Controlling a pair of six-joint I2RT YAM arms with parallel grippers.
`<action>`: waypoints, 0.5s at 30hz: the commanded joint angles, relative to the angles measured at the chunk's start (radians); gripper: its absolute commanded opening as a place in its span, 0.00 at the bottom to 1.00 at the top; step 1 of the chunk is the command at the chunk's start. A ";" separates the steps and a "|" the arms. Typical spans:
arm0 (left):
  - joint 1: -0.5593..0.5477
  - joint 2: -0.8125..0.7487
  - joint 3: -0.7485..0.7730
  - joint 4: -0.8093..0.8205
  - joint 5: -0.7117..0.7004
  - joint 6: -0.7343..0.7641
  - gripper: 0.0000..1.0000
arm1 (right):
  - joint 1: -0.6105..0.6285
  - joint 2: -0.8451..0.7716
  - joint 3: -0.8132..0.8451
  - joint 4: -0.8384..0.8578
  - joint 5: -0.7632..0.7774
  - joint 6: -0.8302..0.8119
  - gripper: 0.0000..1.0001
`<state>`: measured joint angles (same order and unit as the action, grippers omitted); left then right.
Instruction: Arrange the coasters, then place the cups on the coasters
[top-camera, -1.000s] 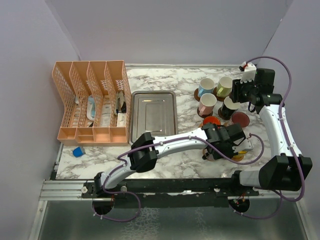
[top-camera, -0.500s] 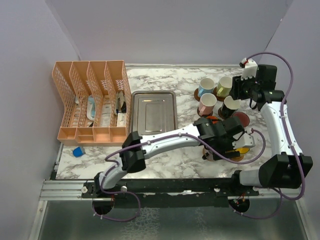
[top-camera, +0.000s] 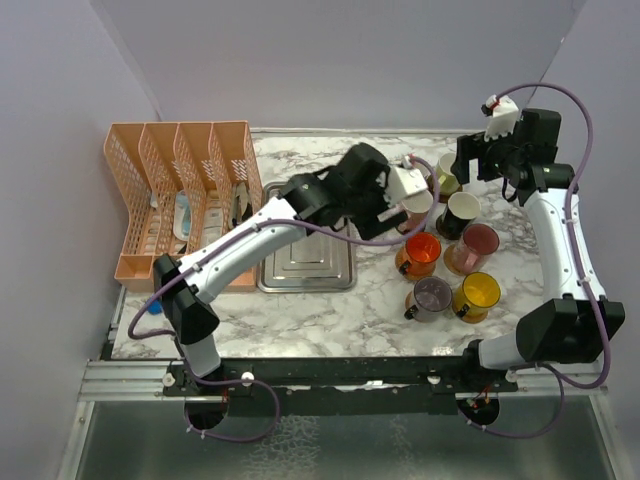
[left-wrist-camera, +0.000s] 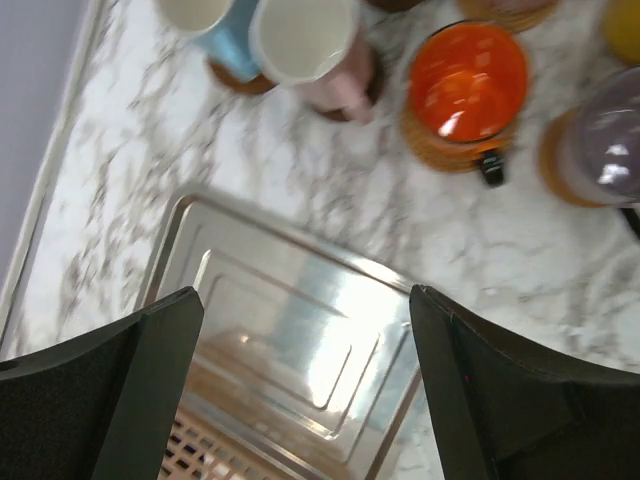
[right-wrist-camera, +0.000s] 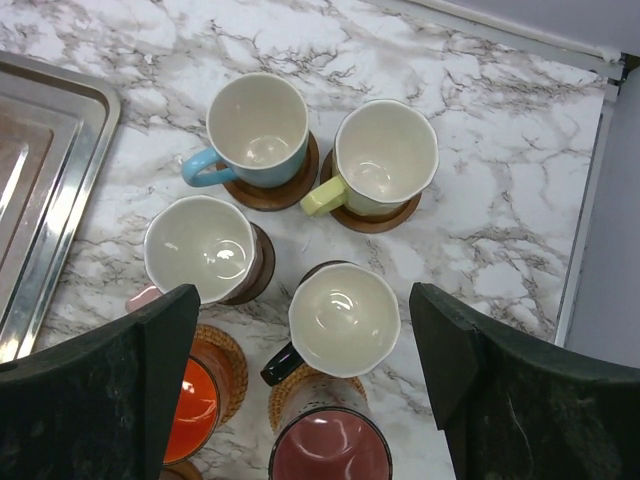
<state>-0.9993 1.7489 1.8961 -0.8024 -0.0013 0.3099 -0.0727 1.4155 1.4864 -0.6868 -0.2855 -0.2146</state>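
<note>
Ceramic, handled, clustered at 3 o'clock of the rectangular steel tray (top-camera: 315, 266), on round brown coasters (right-wrist-camera: 296, 188): light blue cup (right-wrist-camera: 258, 130), cream cup (right-wrist-camera: 385, 155), pink-white cup (right-wrist-camera: 200, 250), black cup (right-wrist-camera: 343, 320), all white inside; orange cup (top-camera: 422, 250), maroon cup (top-camera: 478, 240), purple cup (top-camera: 432, 295), yellow cup (top-camera: 477, 293). Peach mesh file organiser (top-camera: 180, 200) at the tray's 9 o'clock, flat items in its slots. Left gripper (left-wrist-camera: 305, 300) spread wide, gripping nothing, by the tray's 2 o'clock corner. Right gripper (right-wrist-camera: 302, 292) equally wide, nothing held, above the black cup.
</note>
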 joint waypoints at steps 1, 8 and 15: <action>0.150 -0.096 -0.086 0.114 -0.110 0.016 0.90 | 0.016 0.009 -0.011 0.065 -0.022 -0.006 0.88; 0.431 -0.210 -0.195 0.273 -0.237 -0.080 0.99 | 0.016 -0.044 -0.101 0.191 -0.023 0.003 0.90; 0.795 -0.455 -0.397 0.473 -0.140 -0.212 0.99 | 0.016 -0.177 -0.190 0.226 -0.044 -0.006 0.93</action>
<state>-0.3515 1.4658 1.6024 -0.5053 -0.1722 0.1986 -0.0601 1.3613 1.3563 -0.5503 -0.2893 -0.2146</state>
